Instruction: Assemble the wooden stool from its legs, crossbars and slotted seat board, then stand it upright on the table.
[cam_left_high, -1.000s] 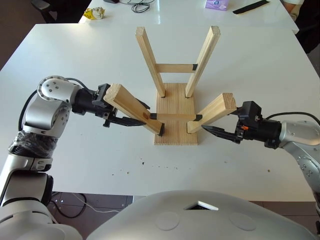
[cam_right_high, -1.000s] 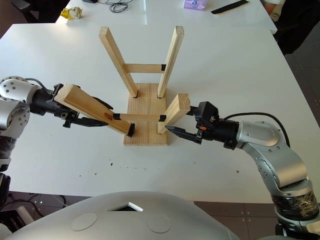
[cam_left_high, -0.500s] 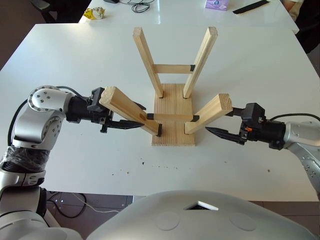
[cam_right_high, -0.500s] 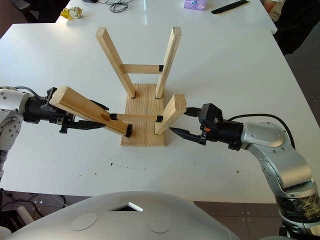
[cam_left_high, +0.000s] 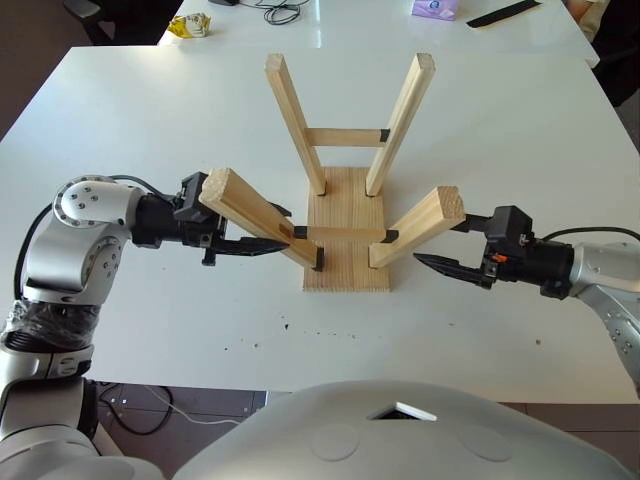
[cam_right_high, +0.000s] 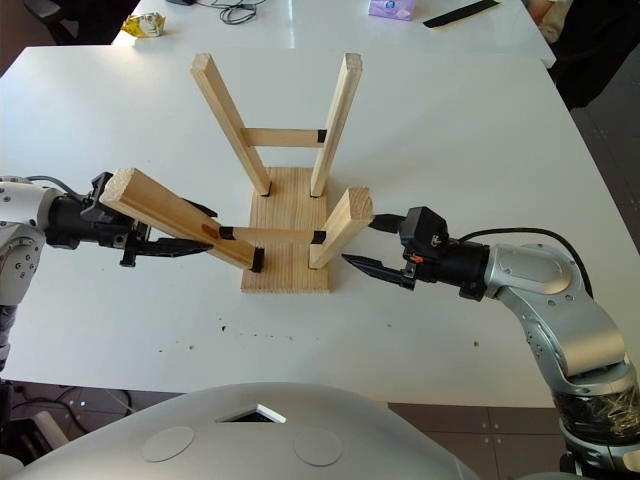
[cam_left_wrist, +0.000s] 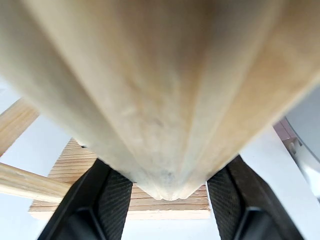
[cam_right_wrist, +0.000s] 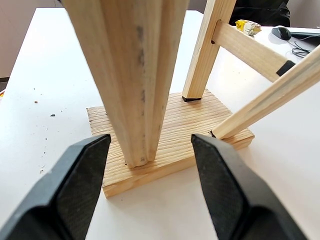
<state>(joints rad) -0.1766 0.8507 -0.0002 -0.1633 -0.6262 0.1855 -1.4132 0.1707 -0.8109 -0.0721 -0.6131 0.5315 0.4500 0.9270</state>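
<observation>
The wooden stool stands upside down on its slotted seat board (cam_left_high: 346, 277) in mid-table, with all legs in the board. Two far legs (cam_left_high: 294, 124) lean upward, joined by a crossbar (cam_left_high: 346, 137). The near-left leg (cam_left_high: 252, 213) and near-right leg (cam_left_high: 422, 224) splay outward, with a second crossbar (cam_left_high: 340, 234) between them, its left end still out of the near-left leg's hole. My left gripper (cam_left_high: 284, 229) is shut on the near-left leg; its black fingers (cam_left_wrist: 107, 197) press both sides. My right gripper (cam_left_high: 436, 243) is open, and its fingers (cam_right_wrist: 80, 175) straddle the near-right leg (cam_right_wrist: 135, 75) with gaps on each side.
At the table's far edge lie a yellow wrapper (cam_left_high: 188, 26), cables (cam_left_high: 283, 12), a purple box (cam_left_high: 433, 9) and a black strip (cam_left_high: 500, 14). Dark specks (cam_left_high: 300, 328) dot the white table near the front edge.
The stool slid slightly to the left with my left gripper holding its near-left leg. My right gripper stayed open beside the near-right leg.
</observation>
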